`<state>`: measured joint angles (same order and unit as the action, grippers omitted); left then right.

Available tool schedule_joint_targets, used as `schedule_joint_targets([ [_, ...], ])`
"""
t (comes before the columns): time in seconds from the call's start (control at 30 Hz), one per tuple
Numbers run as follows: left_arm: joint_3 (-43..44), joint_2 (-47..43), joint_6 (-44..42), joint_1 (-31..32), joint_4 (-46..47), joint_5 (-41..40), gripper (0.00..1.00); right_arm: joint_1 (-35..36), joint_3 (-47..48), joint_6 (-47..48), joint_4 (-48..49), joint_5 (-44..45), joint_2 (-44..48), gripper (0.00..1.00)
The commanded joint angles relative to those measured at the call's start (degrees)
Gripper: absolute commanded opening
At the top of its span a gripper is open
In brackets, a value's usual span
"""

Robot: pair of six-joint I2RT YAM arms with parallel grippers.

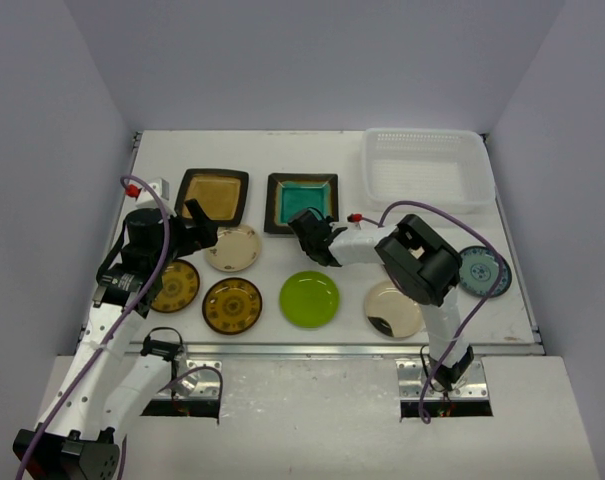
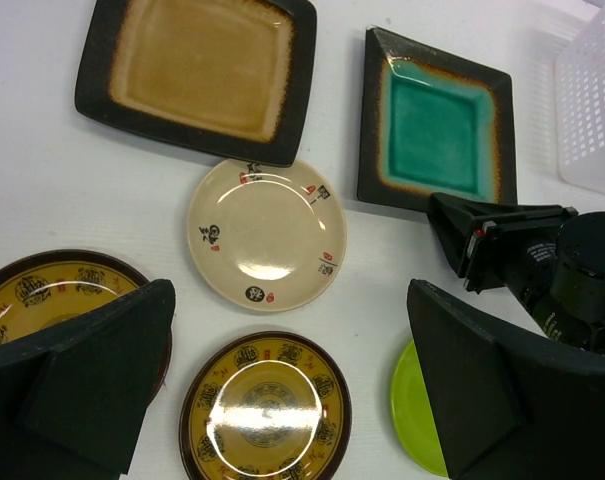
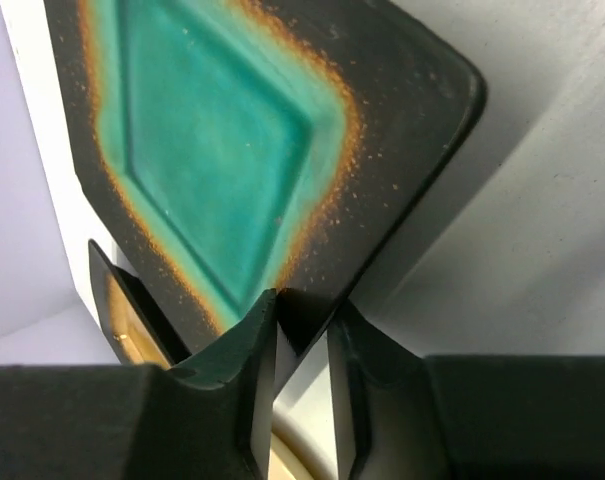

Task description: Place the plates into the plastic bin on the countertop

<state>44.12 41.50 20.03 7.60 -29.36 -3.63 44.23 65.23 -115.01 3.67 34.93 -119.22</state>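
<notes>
Left claw (image 1: 197, 225) hangs wide open near the cream lettered plate (image 1: 232, 248). Right claw (image 3: 300, 305) pinches the near rim of the teal square plate (image 1: 304, 197) on the bench (image 1: 282, 150). The plastic bin (image 1: 427, 168) sits just right and farther back, nearest this arm.

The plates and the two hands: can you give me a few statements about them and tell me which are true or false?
1. The plastic bin already holds a plate. False: no plate is in it.
2. The right hand pinches the rim of the teal square plate. True.
3. The left hand grips a plate. False: it is open, holding nothing.
4. The lime green plate lies on the countertop. True.
</notes>
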Motion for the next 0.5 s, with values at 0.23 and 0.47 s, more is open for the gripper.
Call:
schedule_joint_targets([
  [0.23, 0.00, -0.71, 0.10, 0.75, 2.73, 0.47, 1.00, -0.84, -4.26, -14.07, 3.25, 2.52, 2.02, 0.00],
  [0.47, -0.08, -0.66, 0.18, 0.84, 2.68, 0.43, 1.00, -2.33, -6.47, -8.08, 13.16, 3.75, 9.15, 0.00],
])
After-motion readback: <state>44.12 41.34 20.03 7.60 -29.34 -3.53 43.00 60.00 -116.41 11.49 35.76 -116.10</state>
